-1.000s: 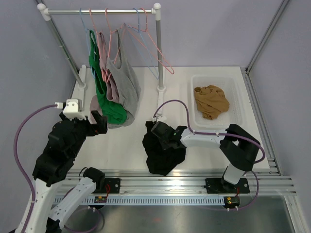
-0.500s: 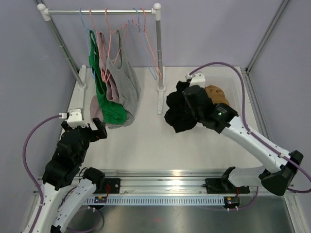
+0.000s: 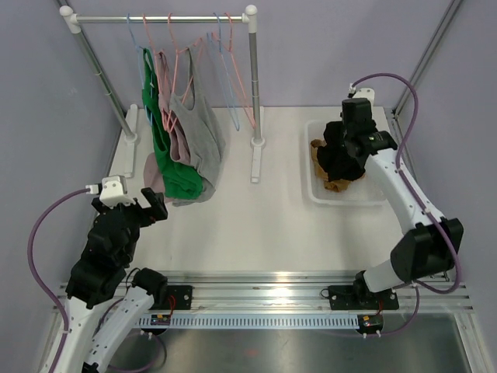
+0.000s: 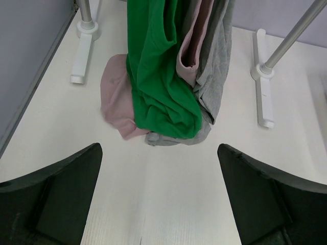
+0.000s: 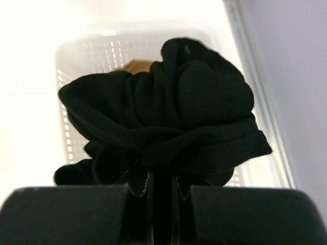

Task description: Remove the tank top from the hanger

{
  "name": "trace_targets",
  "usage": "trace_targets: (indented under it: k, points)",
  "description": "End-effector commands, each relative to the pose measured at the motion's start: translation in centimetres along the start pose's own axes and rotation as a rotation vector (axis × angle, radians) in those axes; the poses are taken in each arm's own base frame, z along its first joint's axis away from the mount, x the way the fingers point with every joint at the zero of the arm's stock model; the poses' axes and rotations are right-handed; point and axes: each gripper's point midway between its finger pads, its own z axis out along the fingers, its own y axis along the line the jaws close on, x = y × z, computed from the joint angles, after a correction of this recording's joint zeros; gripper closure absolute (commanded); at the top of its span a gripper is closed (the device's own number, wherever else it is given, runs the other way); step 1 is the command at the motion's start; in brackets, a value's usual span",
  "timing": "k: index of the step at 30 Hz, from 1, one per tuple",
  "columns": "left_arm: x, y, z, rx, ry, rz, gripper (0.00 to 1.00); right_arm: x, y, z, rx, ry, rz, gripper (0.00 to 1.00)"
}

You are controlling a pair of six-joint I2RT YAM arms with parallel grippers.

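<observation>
My right gripper [image 3: 342, 155] is shut on a bunched black tank top [image 3: 335, 158] and holds it above the white basket [image 3: 374, 196] at the back right. In the right wrist view the black top [image 5: 168, 127] fills the middle, pinched between the jaws [image 5: 163, 178], with the basket [image 5: 66, 92] below. Green [image 3: 163, 159], pink and grey [image 3: 200, 140] tank tops hang on hangers from the rack [image 3: 155, 17] at the back left. My left gripper [image 3: 151, 203] is open and empty over the table in front of them; the green top shows in its view [image 4: 158, 76].
A brown garment [image 3: 320, 149] lies in the basket under the black top. Several empty hangers [image 3: 233, 70] hang at the rack's right end. The rack's right post [image 3: 254, 93] and feet [image 4: 263, 99] stand on the table.
My right arm has carried the black tank top from the table's front centre up and right, to above the basket. My left arm stayed in about the same place.
</observation>
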Motion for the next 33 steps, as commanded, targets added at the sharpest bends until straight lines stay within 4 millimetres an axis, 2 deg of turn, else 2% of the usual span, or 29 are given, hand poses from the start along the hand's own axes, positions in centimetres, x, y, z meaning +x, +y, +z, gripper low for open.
trace_targets:
  k: [1,3,5,6,7,8,9,10,11,12,13,14,15,16,18,20,21,22,23,24,25,26,27,28,29,30,31,33]
  points:
    - [-1.6,0.2,-0.1,-0.020,-0.063,-0.055,0.01,3.5,2.4,4.4,-0.082,0.093,-0.015,1.00]
    - [-1.6,0.2,0.0,-0.020,-0.064,-0.047,0.01,6.8,3.0,6.4,-0.083,0.174,-0.021,0.94]
    - [-1.6,0.0,0.1,-0.013,-0.056,-0.040,0.01,9.2,3.3,7.7,-0.095,0.235,0.015,0.91]
    - [-1.7,-0.1,0.1,-0.007,-0.056,-0.039,0.01,10.9,3.8,8.7,-0.106,0.283,0.015,0.85]
    - [-1.8,-0.5,0.0,0.013,-0.052,-0.037,0.01,12.3,4.0,8.9,-0.108,0.337,0.021,0.82]
    - [-1.7,-0.8,0.2,0.020,-0.037,-0.028,0.01,12.6,3.9,9.2,-0.091,0.357,0.022,0.80]
    - [-1.5,-0.9,0.2,0.025,-0.018,-0.017,0.01,13.7,4.0,9.6,-0.082,0.395,0.013,0.76]
    - [-1.7,-1.2,0.1,0.036,-0.004,-0.015,0.01,14.1,3.9,9.4,-0.079,0.415,0.012,0.53]
    - [-2.4,-1.5,0.2,0.037,0.011,-0.015,0.01,13.5,3.4,9.3,-0.054,0.405,0.018,0.43]
    - [-2.6,-1.7,0.0,0.040,0.029,-0.011,0.01,12.5,3.2,8.6,-0.052,0.381,0.030,0.38]
    - [-2.9,-2.3,0.0,0.061,0.048,-0.006,0.01,11.9,2.4,8.0,-0.024,0.374,0.030,0.23]
    - [-4.6,-2.9,-0.2,0.073,0.040,-0.014,0.01,10.3,1.8,7.5,0.001,0.344,0.043,0.01]
    - [-5.0,-3.1,-0.2,0.074,0.055,-0.010,0.01,8.6,1.0,6.4,0.018,0.308,0.058,0.01]
    - [-5.8,-3.7,-0.3,0.096,0.056,-0.011,0.01,8.1,0.3,5.4,0.035,0.310,0.049,0.00]
    - [-8.6,-4.9,-0.2,0.119,0.043,-0.003,0.01,4.7,-0.8,3.3,0.047,0.246,0.077,0.00]
    - [-10.2,-6.3,0.2,0.167,0.044,0.031,0.01,3.2,-1.3,1.3,0.036,0.223,0.106,0.00]
    - [-11.9,-7.1,0.7,0.170,0.051,0.037,0.01,1.9,-1.9,-0.5,0.019,0.179,0.144,0.00]
    - [-12.5,-7.6,1.3,0.169,0.064,0.045,0.01,1.3,-0.9,-1.5,-0.056,0.163,0.169,0.01]
    - [-13.1,-8.0,1.8,0.168,0.063,0.060,0.01,1.8,0.0,-2.2,-0.124,0.163,0.176,0.01]
    - [-14.5,-8.9,3.0,0.166,0.058,0.064,0.01,0.7,0.4,-4.4,-0.209,0.114,0.207,0.01]
    - [-15.1,-9.3,3.7,0.168,0.054,0.067,0.01,0.1,2.9,-6.0,-0.378,0.097,0.236,0.01]
    - [-16.0,-9.8,4.1,0.172,0.041,0.084,0.01,1.2,4.2,-7.1,-0.469,0.115,0.247,0.00]
    - [-16.5,-10.3,5.0,0.171,0.040,0.090,0.01,0.4,4.7,-9.6,-0.562,0.066,0.273,0.01]
    - [-17.8,-11.3,6.0,0.186,0.029,0.113,0.01,-0.2,6.7,-11.8,-0.726,0.044,0.301,0.00]
    - [-18.1,-11.8,7.0,0.189,0.029,0.123,0.01,1.1,7.4,-12.4,-0.780,0.066,0.311,0.01]
    - [-18.6,-12.2,7.7,0.189,0.025,0.131,0.01,0.6,7.5,-14.5,-0.839,0.035,0.340,0.01]
    - [-19.2,-13.5,9.2,0.216,0.026,0.165,0.01,1.4,8.1,-15.4,-0.905,0.042,0.340,0.01]
    - [-20.2,-13.8,10.9,0.197,0.010,0.168,0.01,1.4,7.9,-17.3,-0.953,0.020,0.367,0.00]
